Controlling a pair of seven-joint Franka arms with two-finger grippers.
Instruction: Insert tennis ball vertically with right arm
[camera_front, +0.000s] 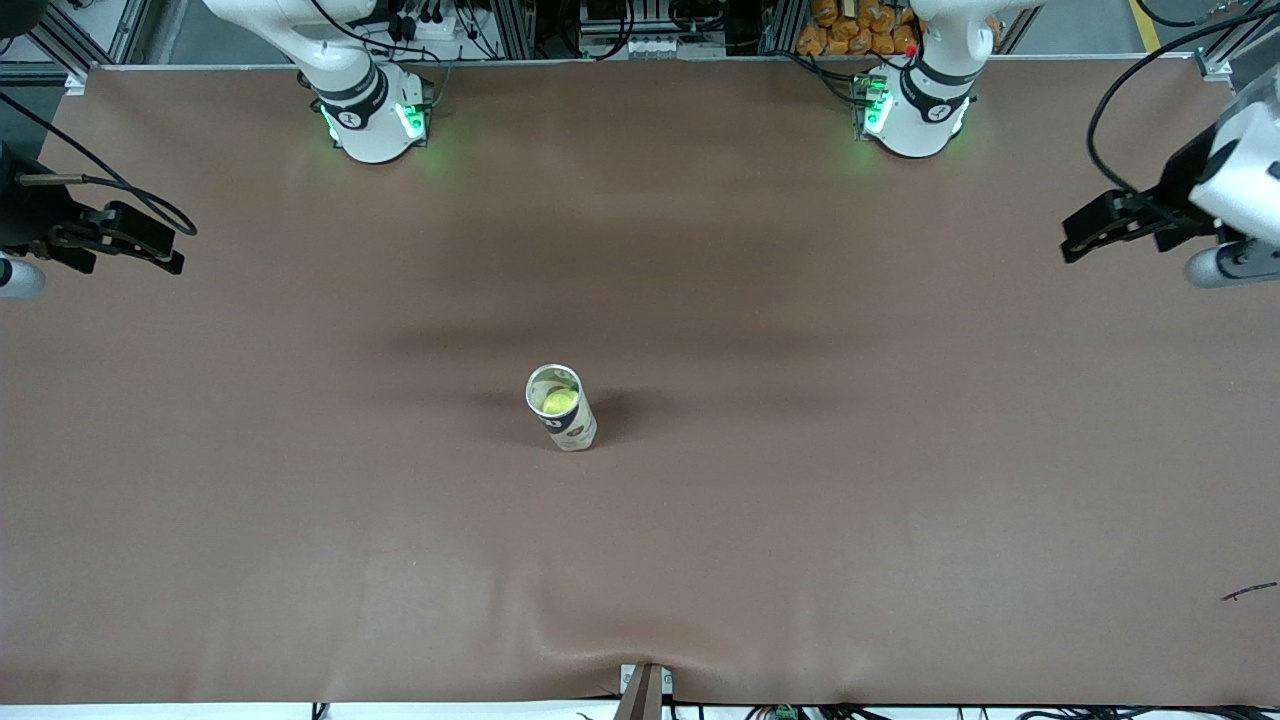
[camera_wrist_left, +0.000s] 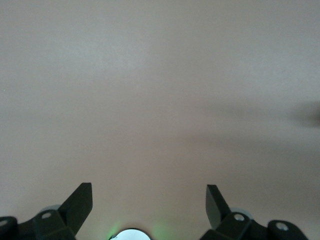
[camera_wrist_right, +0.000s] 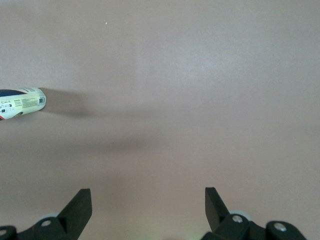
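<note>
A tennis ball can (camera_front: 561, 407) stands upright in the middle of the brown surface (camera_front: 900, 480), its mouth open to the front camera. A yellow-green tennis ball (camera_front: 559, 402) already sits inside it, below the rim, so by the look of things the insertion is done. No other ball shows anywhere on the surface.

The ball is likely light, springy and felt-covered, so it should give a little under pressure and not slip easily. The best hold would be across its widest part, with the pads on two facing sides, so it hangs straight for a vertical drop. The can looks like a thin, light tube that could tip if nudged at the rim, so any approach should come from straight above.

The right gripper (camera_wrist_right: 148, 212) is parked at the right arm's end of the surface, up in the air over bare cloth. Its fingers (camera_wrist_right: 80, 205) are spread wide with nothing between them. In its wrist view the can appears far off at the edge.

The left gripper (camera_wrist_left: 149, 207) is moving over bare surface at the left arm's end, also spread wide and holding nothing.
</note>
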